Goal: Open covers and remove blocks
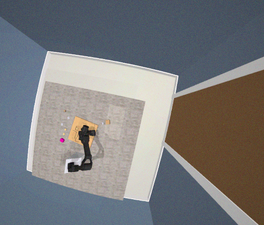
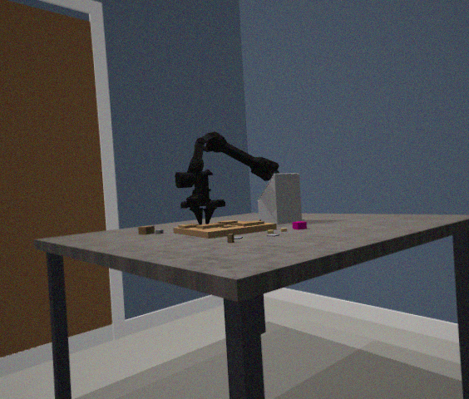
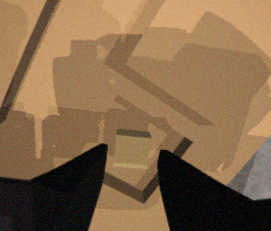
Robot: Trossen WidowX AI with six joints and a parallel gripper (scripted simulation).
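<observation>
The wooden puzzle board lies on the table under the arm. My gripper points down just above it, partly open, with nothing held. In the wrist view a small yellowish block sits in an uncovered well, in line between the fingertips; the exact height gap is unclear. A flat wooden cover lies beyond the well, under the arm's shadow. The arm hides much of the board from above, so the other covers cannot be told. Two small yellow blocks rest on the table beside the board.
A magenta cube, pale flat pieces and a small brown block lie on the board's left in the overhead view. An orange-brown block and a small grey piece lie right.
</observation>
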